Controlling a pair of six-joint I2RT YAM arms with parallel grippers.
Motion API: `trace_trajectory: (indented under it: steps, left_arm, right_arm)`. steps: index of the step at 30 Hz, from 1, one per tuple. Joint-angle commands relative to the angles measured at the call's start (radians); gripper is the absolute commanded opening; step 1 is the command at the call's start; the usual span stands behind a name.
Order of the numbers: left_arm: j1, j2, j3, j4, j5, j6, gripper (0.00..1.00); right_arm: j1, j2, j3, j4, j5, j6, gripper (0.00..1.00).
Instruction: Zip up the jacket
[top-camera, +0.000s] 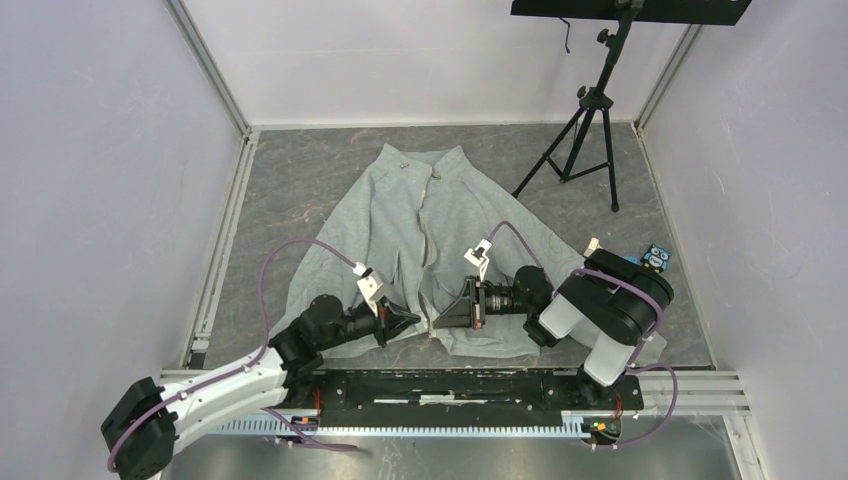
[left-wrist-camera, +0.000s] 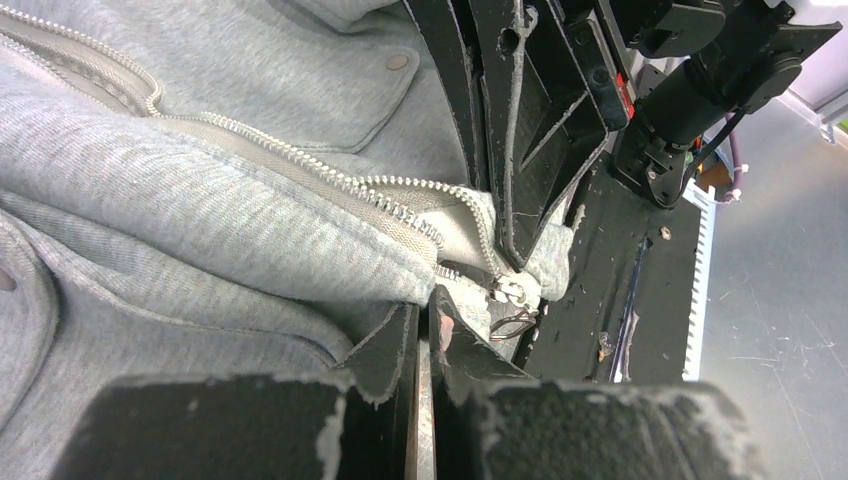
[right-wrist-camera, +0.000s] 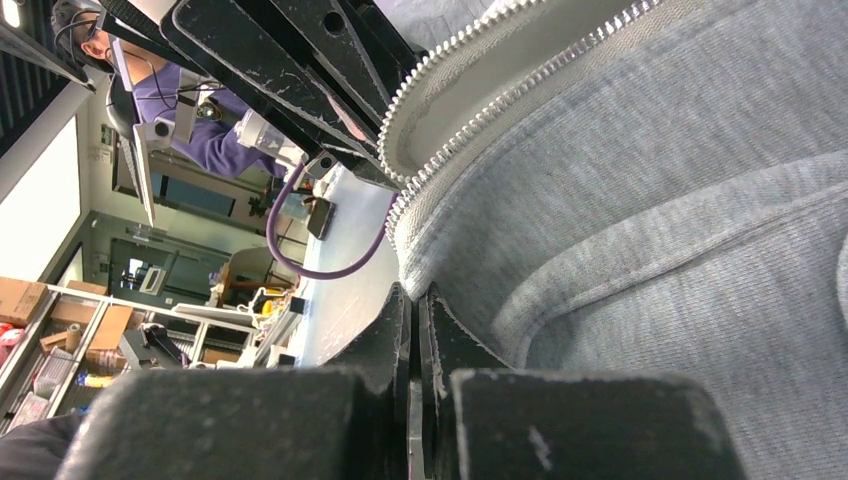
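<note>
Top external view: both arms hide the hem of the jacket (top-camera: 445, 210) at lower centre of the desk (top-camera: 300, 180). Left pincer (top-camera: 418, 320) and right pincer (top-camera: 434, 322) are each clenched on its zipper edges. Tripod (top-camera: 590, 110) stands upper right.

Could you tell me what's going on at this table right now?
Two robot arms are working on a grey fleece jacket spread out on the table. The left gripper and the right gripper are both shut on its bottom hem, one on either side of the zipper, tips nearly meeting. The zipper slider sits at the very bottom with the teeth above it apart, so the jacket is not yet zipped.
</note>
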Motion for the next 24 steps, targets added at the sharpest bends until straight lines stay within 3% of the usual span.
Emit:
trace_trajectory:
  steps: [1, 10, 16, 24]
  left_arm:
    - [-0.005, -0.025, -0.003, 0.066, 0.047, -0.016, 0.02]
    - [-0.005, -0.026, -0.003, 0.066, 0.063, -0.021, 0.02]
    - [-0.005, -0.043, -0.002, 0.06, -0.027, -0.039, 0.02]
    - [-0.005, -0.027, -0.018, 0.125, 0.025, -0.059, 0.02]
  right_arm:
    - [0.007, -0.009, 0.024, 0.211, 0.008, -0.014, 0.0]
    - [0.007, -0.001, 0.039, 0.217, 0.003, -0.006, 0.0]
    - [0.007, -0.014, 0.02, 0.214, -0.014, -0.013, 0.0]
    - [0.007, 0.004, 0.01, 0.274, -0.003, 0.013, 0.0]
